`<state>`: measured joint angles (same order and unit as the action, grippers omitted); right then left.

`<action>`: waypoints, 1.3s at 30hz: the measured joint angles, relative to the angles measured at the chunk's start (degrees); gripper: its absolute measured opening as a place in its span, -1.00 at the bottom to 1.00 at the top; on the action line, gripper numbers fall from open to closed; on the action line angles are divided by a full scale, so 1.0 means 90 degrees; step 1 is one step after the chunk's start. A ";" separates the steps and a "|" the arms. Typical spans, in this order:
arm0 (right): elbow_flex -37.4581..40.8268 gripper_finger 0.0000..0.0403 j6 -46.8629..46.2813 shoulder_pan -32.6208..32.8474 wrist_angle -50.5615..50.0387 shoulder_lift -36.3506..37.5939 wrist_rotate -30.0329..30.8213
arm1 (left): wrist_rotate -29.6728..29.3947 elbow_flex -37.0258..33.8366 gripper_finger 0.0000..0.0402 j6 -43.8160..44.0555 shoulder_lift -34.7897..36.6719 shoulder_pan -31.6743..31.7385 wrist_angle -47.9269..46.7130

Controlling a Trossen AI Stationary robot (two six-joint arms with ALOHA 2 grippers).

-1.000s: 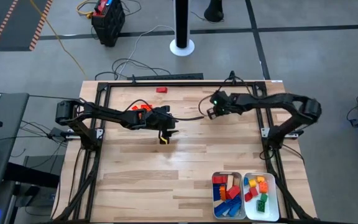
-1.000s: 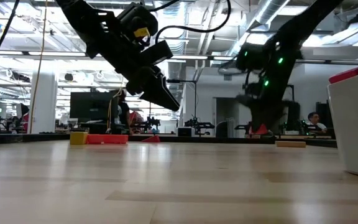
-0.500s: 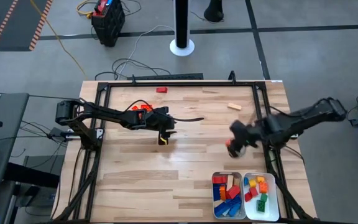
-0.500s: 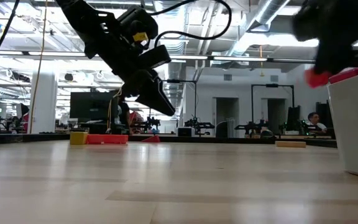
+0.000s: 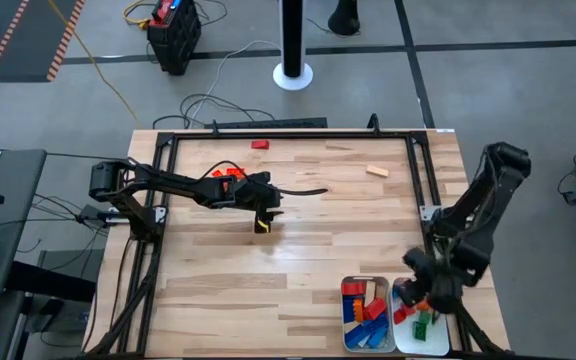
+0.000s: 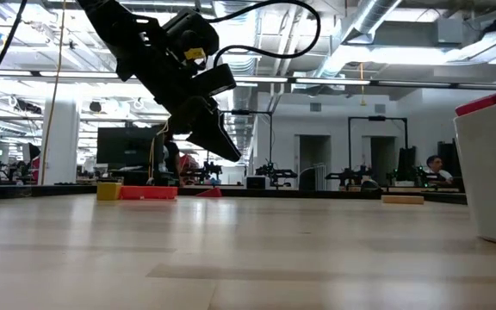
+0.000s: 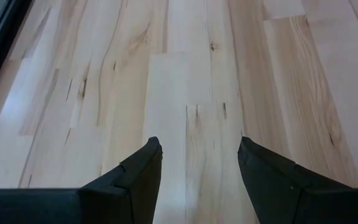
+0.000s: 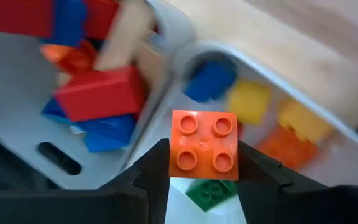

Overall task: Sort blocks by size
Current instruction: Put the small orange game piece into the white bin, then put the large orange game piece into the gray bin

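Above the right tray (image 5: 446, 345), right pincer (image 8: 204, 163) grips an orange block (image 8: 204, 144).

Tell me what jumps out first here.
The right gripper holds a square orange four-stud block over the right-hand white tray, at the table's near right corner. The left gripper hangs open and empty above bare wood mid-table, with a few blocks lying loose toward the far edge.
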<state>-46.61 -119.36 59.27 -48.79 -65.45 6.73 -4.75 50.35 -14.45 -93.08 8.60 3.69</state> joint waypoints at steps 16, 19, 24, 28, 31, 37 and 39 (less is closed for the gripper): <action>-0.0288 0.18 -0.0991 0.0139 -0.0395 0.0123 -0.0084 | -0.0001 0.0000 0.00 0.0407 0.0000 -0.0030 0.0102; -0.0802 0.14 -0.0397 -0.0296 -0.1611 0.0163 -0.0077 | 0.0000 0.0000 0.00 0.0473 0.0000 -0.0111 0.0155; -0.1314 0.09 0.0834 -0.1476 -0.3721 0.0168 0.0881 | 0.0000 0.0000 0.00 0.0579 0.0000 -0.0304 0.0210; -0.1158 0.07 0.2039 -0.2699 -0.3836 0.0164 0.2105 | 0.0000 0.0000 0.00 0.0706 0.0000 -0.0454 0.0192; -0.0836 0.06 0.2915 -0.3642 -0.3619 0.0162 0.2764 | 0.0000 0.0000 0.00 0.0768 0.0000 -0.0539 0.0109; -0.0166 0.04 0.5093 -0.5743 -0.3101 0.0163 0.3026 | 0.0000 0.0000 0.00 0.0803 0.0000 -0.0673 0.0049; -0.0029 0.04 0.6013 -0.6470 -0.2439 0.0156 0.2885 | -0.0002 0.0000 0.00 0.0803 0.0000 -0.0692 0.0120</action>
<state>-46.87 -65.24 1.03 -70.73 -64.05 32.69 -4.78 50.35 -7.22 -93.08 2.37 4.77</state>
